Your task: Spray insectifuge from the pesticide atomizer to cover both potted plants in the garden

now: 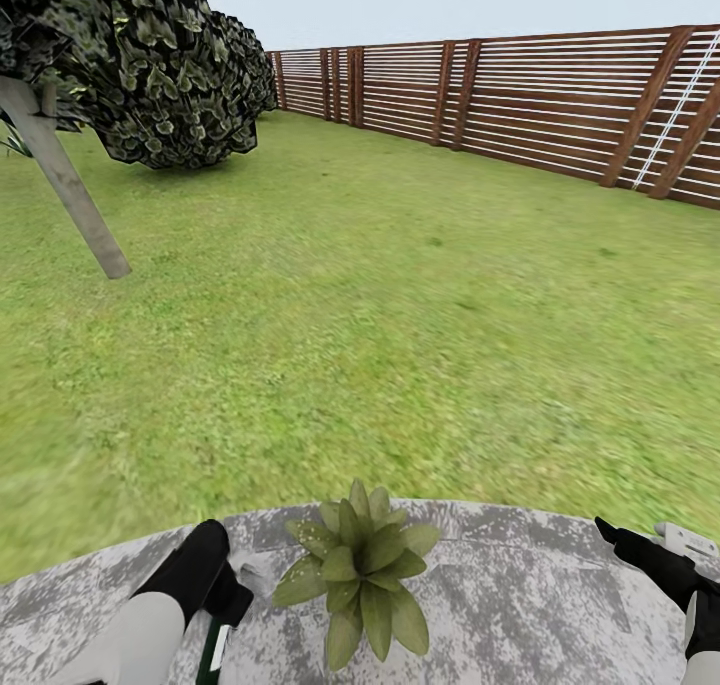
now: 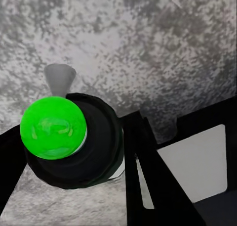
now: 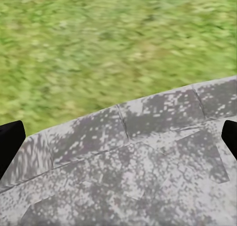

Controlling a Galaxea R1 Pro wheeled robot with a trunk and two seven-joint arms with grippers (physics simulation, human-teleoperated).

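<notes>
One potted plant (image 1: 362,567), a low rosette of pointed green leaves, sits on the grey stone patio (image 1: 520,605) right in front of me. My left gripper (image 1: 226,603) is just left of it, shut on the pesticide atomizer (image 1: 213,651), a slender dark-green bottle with a white stripe. In the left wrist view the atomizer (image 2: 74,147) is seen end-on between the black fingers (image 2: 144,157); its round top glows bright green and a grey nozzle points at the stone. My right gripper (image 1: 655,557) hovers open over the patio's right side, holding nothing.
Green lawn (image 1: 360,325) stretches from the patio's curved rim to a brown slatted fence (image 1: 520,105). A dark leafy tree (image 1: 150,65) with a leaning grey trunk (image 1: 70,195) stands at the far left.
</notes>
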